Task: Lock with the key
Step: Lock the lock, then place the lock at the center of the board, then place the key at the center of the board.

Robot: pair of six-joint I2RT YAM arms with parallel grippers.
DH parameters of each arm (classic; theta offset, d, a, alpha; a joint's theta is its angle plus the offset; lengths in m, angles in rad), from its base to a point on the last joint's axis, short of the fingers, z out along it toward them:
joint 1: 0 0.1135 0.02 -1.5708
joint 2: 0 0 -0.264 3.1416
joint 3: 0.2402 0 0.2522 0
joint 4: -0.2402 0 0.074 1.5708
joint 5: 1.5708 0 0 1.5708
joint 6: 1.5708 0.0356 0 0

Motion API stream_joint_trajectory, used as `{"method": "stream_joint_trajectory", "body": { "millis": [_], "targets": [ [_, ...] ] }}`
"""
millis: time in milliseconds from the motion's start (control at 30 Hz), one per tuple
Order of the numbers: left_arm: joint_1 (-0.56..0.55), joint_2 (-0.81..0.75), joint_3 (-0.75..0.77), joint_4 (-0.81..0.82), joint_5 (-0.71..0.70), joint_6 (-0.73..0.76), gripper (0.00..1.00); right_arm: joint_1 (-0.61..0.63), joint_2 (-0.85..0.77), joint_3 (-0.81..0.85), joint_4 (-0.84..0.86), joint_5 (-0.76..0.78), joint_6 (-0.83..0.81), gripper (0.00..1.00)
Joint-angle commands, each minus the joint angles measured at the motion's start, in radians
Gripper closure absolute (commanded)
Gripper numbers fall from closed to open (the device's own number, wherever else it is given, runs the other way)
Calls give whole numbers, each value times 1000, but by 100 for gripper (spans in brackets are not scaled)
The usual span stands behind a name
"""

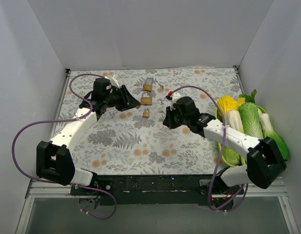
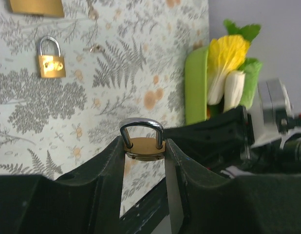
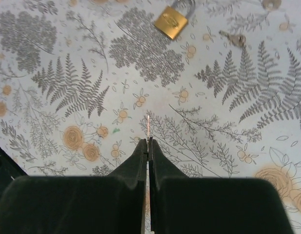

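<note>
The right hand [image 3: 148,145] is pinching the key [image 3: 148,127], its blade jutting past the fingertips; the left hand [image 2: 144,144] is gripping a padlock [image 2: 143,148].

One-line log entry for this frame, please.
left jaws: shut on padlock | right jaws: shut on key | key not yet in padlock

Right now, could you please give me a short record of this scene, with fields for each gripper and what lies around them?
left gripper: shut on held padlock, shackle pointing back toward the wrist
right gripper: shut on key, thin tip showing past the fingers
key and lock: apart, key not yet inserted
loose padlock: lying flat on table, untouched
vegetables: at the table's right edge
</note>
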Motion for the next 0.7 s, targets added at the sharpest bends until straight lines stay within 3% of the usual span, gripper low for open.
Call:
{"method": "stream_joint_trajectory", "body": {
  "millis": [0, 400, 667],
  "targets": [
    [-49, 14, -30, -158, 1, 166, 100, -56, 78, -29, 101, -84, 94, 99],
    [-222, 195, 29, -252, -165, 238, 100, -124, 328, 27, 150, -199, 160, 99],
    [-250, 350, 104, -344, -196, 248, 100, -139, 386, 21, 172, -190, 225, 99]
  ]
}}
